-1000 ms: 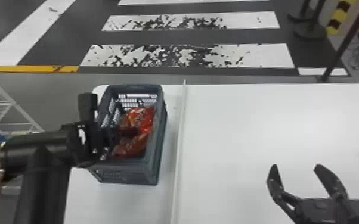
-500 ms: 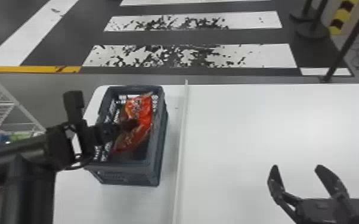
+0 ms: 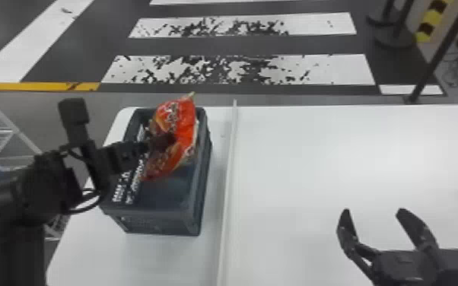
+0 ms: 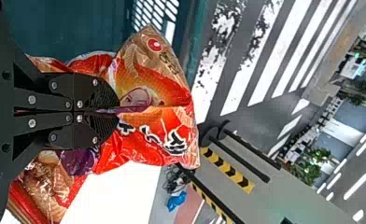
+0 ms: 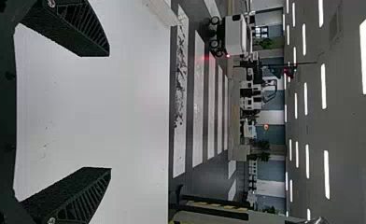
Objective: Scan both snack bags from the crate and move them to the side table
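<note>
Your left pincer (image 3: 167,140) is closed on a snack bag (image 3: 186,129), gripping it near its middle. Look at the left wrist view: the pincer's (image 4: 118,111) two fingers come together with a fold of the red and orange film between them, and the wrapper spreads out on both sides. You can see more printed wrapper beside the finger bases there, but you can't tell whether it belongs to the same bag.

Compared with half a second ago, you have the bag noticeably higher. Back then it lies within the crate (image 3: 156,220); now its far end rises past the crate's far rim, and its near end hangs over the crate's interior. You can't tell whether its underside touches anything. Your left arm has risen over the last second, and the bag has come up with it. The crate keeps its place on the left part of the white table (image 3: 334,163), left of the thin pale strip (image 3: 233,152) that runs from near to far.

Your right pincer (image 3: 374,211) waits at the near right, over the table, where it was before. Its fingers are spread wide, with nothing held between them.
</note>
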Robot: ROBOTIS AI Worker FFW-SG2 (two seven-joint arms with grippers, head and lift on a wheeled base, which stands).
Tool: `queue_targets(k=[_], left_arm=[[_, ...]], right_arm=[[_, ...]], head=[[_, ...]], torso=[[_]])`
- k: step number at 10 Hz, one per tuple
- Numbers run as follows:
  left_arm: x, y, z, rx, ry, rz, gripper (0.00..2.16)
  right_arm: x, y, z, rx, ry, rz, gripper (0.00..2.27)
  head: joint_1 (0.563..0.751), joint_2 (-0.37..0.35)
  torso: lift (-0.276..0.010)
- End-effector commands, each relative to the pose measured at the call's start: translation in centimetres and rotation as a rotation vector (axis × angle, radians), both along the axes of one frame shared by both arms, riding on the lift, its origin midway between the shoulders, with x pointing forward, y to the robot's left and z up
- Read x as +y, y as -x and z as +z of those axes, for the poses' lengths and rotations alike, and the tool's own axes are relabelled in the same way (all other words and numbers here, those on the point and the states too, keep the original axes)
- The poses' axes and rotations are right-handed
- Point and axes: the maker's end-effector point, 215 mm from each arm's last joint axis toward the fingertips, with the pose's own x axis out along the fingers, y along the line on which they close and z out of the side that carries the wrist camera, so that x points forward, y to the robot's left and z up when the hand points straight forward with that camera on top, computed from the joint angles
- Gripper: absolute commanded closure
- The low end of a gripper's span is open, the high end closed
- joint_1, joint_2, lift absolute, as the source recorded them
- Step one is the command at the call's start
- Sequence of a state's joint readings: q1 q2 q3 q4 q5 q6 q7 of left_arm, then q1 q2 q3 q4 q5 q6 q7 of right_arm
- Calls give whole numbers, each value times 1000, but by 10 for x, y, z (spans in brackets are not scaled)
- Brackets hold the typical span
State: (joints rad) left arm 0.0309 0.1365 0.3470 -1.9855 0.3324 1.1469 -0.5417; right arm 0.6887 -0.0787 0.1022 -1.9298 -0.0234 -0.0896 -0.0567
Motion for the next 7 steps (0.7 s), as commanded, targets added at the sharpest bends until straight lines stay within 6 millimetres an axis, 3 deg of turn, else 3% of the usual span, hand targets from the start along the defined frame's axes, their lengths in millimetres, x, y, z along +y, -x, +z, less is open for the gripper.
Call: queue_targets(k=[1, 4, 5, 7], left_arm=[[-5, 4, 25, -43, -3, -2, 2135], [-17, 18, 61, -108, 14, -9, 2135], [-32, 24, 79, -147, 28, -19, 2135], [-88, 30, 100, -182, 66, -85, 2135]], right_arm=[[0, 1, -1, 1, -1, -2, 46], [-6, 0, -2, 5, 6, -11, 46], [-10, 0, -1, 3, 9, -18, 46], [-22, -1, 1, -1, 17, -37, 46]], head=[[695, 97], [695, 88], [695, 80], [695, 30]], torso=[[-75], [-75], [-75], [-75]])
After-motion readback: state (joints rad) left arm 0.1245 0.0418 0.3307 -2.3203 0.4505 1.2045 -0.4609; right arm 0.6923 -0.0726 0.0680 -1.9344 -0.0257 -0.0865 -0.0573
